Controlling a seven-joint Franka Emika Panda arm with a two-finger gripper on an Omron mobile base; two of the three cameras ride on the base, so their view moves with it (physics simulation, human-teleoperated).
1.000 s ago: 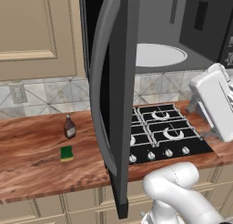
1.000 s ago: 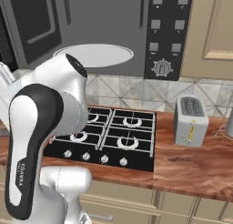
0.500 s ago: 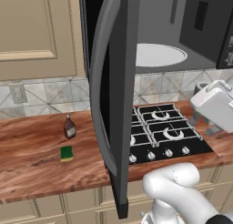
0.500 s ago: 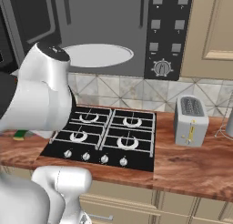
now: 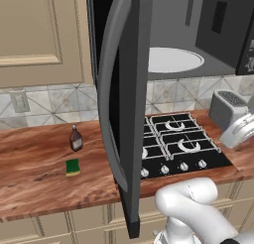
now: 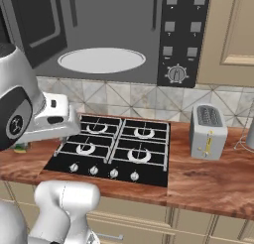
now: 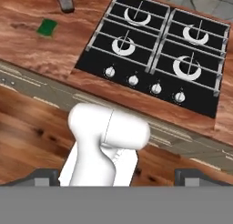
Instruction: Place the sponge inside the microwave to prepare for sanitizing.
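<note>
— Where's the arm?
— Hand raised in front of the stove, looking down. The fingers are apart.
— The sponge?
— On the counter, beside the bottle, left of the open microwave.
</note>
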